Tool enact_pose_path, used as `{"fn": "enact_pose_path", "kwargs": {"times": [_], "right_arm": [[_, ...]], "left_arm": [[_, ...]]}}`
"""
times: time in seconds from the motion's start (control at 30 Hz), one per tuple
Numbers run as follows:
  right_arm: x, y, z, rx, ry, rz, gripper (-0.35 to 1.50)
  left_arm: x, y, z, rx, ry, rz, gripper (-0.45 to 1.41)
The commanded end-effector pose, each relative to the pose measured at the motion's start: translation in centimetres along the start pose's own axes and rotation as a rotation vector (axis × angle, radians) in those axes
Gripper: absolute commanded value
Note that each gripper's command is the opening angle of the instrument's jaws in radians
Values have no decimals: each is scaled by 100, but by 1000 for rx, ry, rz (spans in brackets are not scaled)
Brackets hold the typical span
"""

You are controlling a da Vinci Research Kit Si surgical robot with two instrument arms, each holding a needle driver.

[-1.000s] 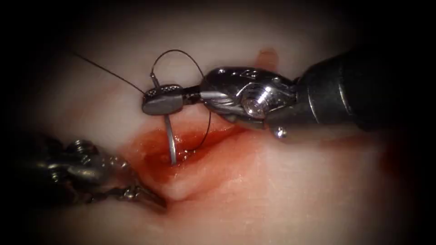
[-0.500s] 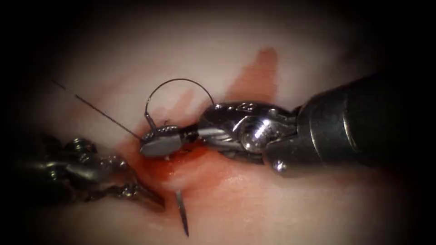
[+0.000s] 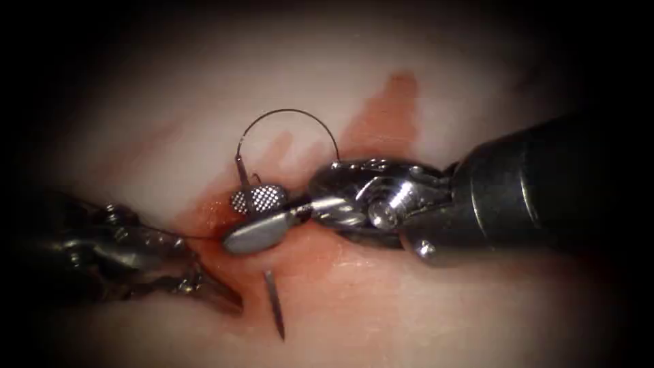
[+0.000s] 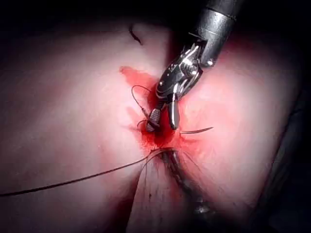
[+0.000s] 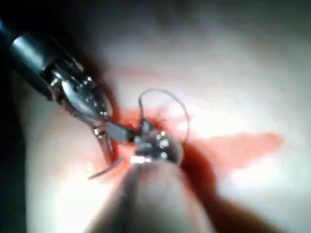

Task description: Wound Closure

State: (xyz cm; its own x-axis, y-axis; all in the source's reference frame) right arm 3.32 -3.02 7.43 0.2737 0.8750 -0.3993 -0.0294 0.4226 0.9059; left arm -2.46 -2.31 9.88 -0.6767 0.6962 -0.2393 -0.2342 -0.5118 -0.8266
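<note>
Two steel needle-driver tools work over the pale pork tissue (image 3: 422, 320) with its red-stained cut (image 3: 238, 255). At 3 o'clock, the right end effector (image 3: 253, 217) has parted its jaws and let go of the curved steel needle (image 3: 274, 312), whose tip has emerged below the cut since a second ago. Thin dark thread (image 3: 293, 119) loops at 12. Whether the left end effector (image 3: 218, 296) at 9 is closed, I cannot tell. Needle still in the tissue; pulling through remains.

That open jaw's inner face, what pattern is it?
Fine cross-hatched dots on the right tool, clearest in the endoscope view.

Needle (image 3: 274, 304) mid-curve — buried in tissue (image 3: 409, 313)
</note>
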Motion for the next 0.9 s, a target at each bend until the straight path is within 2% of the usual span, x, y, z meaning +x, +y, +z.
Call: {"fn": "enact_pose_path", "kwargs": {"times": [0.03,0.07,0.17,0.33,0.53,0.8,0.9], "right_arm": [[0,7,-7,-10,-6,-35,125],[5,9,-23,-37,-32,-77,125],[10,6,-46,-58,-71,-110,125],[15,-8,-68,-43,-80,-124,125],[16,-30,-66,11,-105,-139,121],[9,-39,-61,43,-114,-142,118],[0,-38,-62,59,-129,-149,116]], "left_arm": [[0,-1,8,4,10,30,7],[1,0,6,24,26,139,21],[3,1,4,60,56,225,22],[6,6,2,71,116,362,29],[13,21,0,60,217,459,29],[20,32,14,93,256,531,24],[25,32,11,134,271,541,21]]}}
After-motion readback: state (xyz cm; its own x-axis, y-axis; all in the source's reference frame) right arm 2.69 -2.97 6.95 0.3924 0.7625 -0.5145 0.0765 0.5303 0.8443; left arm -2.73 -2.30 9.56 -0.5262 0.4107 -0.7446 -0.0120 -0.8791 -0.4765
